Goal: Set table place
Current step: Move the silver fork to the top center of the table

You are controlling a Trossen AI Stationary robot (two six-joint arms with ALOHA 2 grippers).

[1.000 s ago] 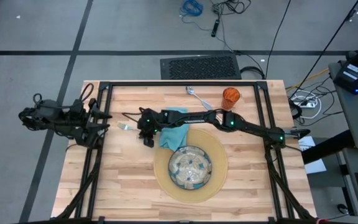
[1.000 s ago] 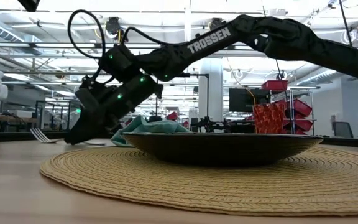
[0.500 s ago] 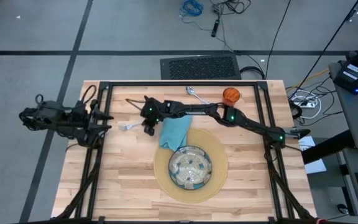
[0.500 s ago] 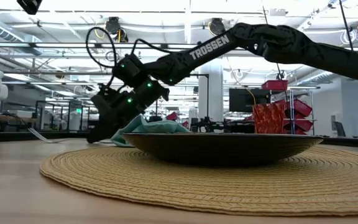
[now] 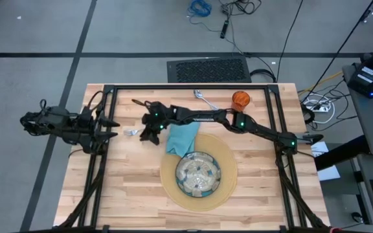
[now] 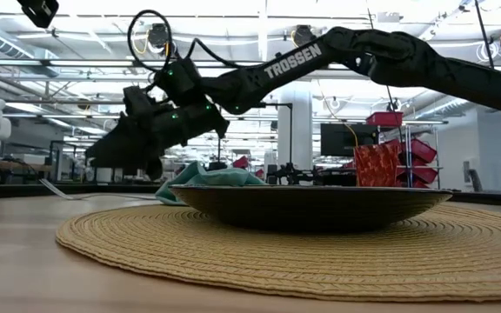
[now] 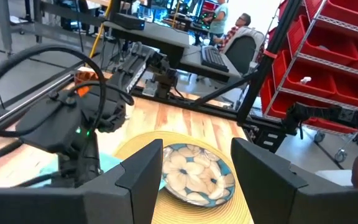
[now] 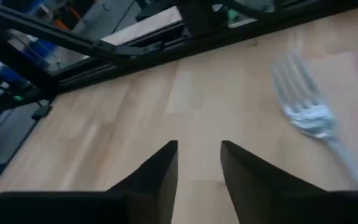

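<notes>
The fork (image 5: pixel 131 132) lies flat on the table (image 5: pixel 122 194), left of the teal napkin (image 5: pixel 182 137). My right gripper (image 5: pixel 149 134) hovers just above the wood beside the fork (image 8: pixel 306 107); its fingers (image 8: pixel 199 152) stand open with bare table between them. In the low view it hangs clear of the table (image 6: pixel 116 156). The patterned plate (image 5: pixel 199 173) sits on the round tan mat (image 5: pixel 170 188). The napkin's near end lies at the mat's far-left rim. A spoon (image 5: pixel 203 97) and the orange cup (image 5: pixel 240 99) sit near the far edge. My left gripper (image 5: pixel 109 126) waits open at the table's left edge.
Black frame rails (image 5: pixel 186 87) run along the table's far edge and down both sides. The left wrist view looks past the open left fingers (image 7: pixel 197 146) at the plate (image 7: pixel 197 180) and my right arm (image 7: pixel 67 124). A person sits in the room beyond (image 7: pixel 238 28).
My right gripper has risen off the table and drawn toward the far-left, away from the mat and closer to the fork, tipping from a steep downward slant to a flatter one. The fork has shifted slightly; the napkin lies where it was.
</notes>
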